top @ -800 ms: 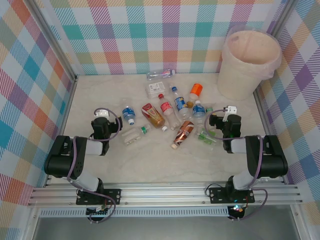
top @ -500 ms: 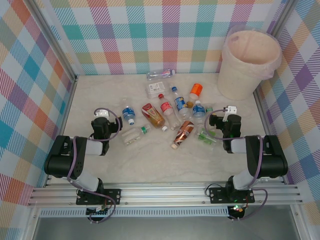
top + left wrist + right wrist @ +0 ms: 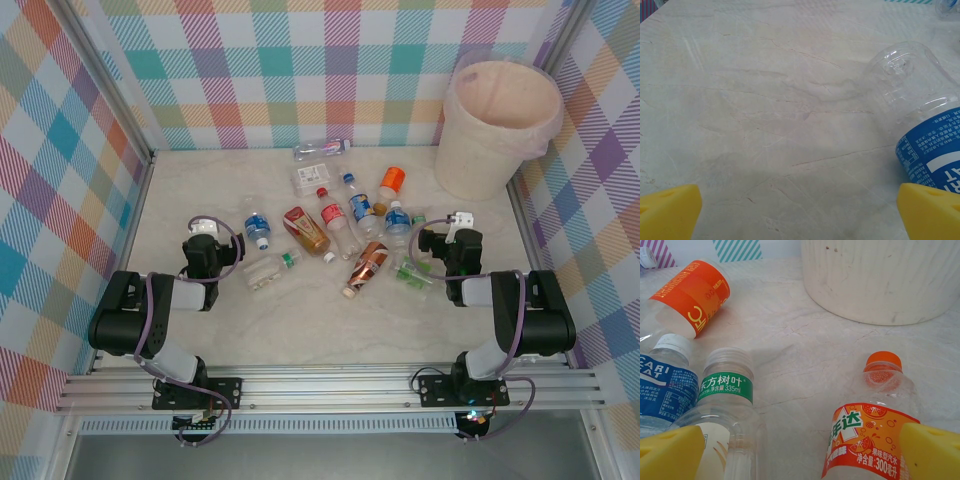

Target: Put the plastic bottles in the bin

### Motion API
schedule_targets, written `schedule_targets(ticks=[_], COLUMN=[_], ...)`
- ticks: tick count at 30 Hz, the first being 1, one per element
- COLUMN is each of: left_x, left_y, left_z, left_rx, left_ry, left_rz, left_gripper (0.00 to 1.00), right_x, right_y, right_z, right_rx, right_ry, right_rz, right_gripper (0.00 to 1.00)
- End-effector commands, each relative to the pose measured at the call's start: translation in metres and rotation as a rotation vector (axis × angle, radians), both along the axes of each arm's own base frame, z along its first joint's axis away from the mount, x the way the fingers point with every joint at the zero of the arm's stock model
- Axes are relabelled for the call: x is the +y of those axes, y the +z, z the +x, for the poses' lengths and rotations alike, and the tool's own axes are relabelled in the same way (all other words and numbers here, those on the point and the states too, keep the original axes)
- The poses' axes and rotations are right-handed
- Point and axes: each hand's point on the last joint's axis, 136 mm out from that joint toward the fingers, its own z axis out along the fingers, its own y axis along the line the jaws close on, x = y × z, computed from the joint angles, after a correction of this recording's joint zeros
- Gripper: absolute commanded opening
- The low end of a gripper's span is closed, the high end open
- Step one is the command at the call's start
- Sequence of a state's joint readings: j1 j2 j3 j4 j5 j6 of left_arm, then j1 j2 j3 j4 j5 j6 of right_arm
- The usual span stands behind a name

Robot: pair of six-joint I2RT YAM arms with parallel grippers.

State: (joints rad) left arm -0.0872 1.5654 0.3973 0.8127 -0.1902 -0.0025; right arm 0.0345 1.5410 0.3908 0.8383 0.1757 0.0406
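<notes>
My left gripper (image 3: 800,212) and right gripper (image 3: 800,455) both gape, empty; the orange-capped bottle (image 3: 871,437) this side of the bin (image 3: 880,285) looks light, thin-walled, slippery — I'd pinch its labelled middle gently.

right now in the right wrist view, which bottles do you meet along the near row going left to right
blue-labelled bottle with a white cap → green-labelled bottle with a clear cap → orange-capped bottle with an orange label
</notes>
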Motion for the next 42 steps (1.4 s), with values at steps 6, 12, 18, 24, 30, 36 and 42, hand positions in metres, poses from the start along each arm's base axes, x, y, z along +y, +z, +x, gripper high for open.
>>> schedule_targets(ticks=[6, 12, 18, 24, 30, 36, 42], left_x=[-0.012, -0.015, -0.026, -0.056, -0.086, -0.094, -0.122], left_y=[0.033, 0.057, 0.086, 0.095, 0.091, 0.057, 0.031], left_z=[0.003, 0.0, -0.015, -0.058, -0.087, -0.09, -0.085], left_rx=[0.013, 0.021, 0.107, 0.273, 0.376, 0.407, 0.439], left_ry=[-0.062, -0.002, 0.064, 0.016, -0.119, -0.152, -0.3], left_rz=[0.015, 0.055, -0.046, -0.254, -0.38, -0.338, -0.346], left_gripper=[1.0, 1.0, 1.0, 1.0, 1.0, 1.0, 1.0], right_x=[0.009, 0.011, 0.012, 0.035, 0.058, 0.073, 0.071], right_y=[0.02, 0.047, 0.074, 0.091, 0.097, 0.095, 0.094], right_z=[-0.004, -0.006, -0.021, -0.05, -0.072, -0.078, -0.073], right_rx=[-0.076, 0.02, 0.055, 0.158, 0.23, 0.29, 0.271], right_ry=[0.041, 0.035, 0.001, 0.037, 0.092, 0.144, 0.146], right_rz=[-0.004, 0.021, 0.133, 0.351, 0.526, 0.611, 0.581], right_gripper=[1.0, 1.0, 1.0, 1.0, 1.0, 1.0, 1.0])
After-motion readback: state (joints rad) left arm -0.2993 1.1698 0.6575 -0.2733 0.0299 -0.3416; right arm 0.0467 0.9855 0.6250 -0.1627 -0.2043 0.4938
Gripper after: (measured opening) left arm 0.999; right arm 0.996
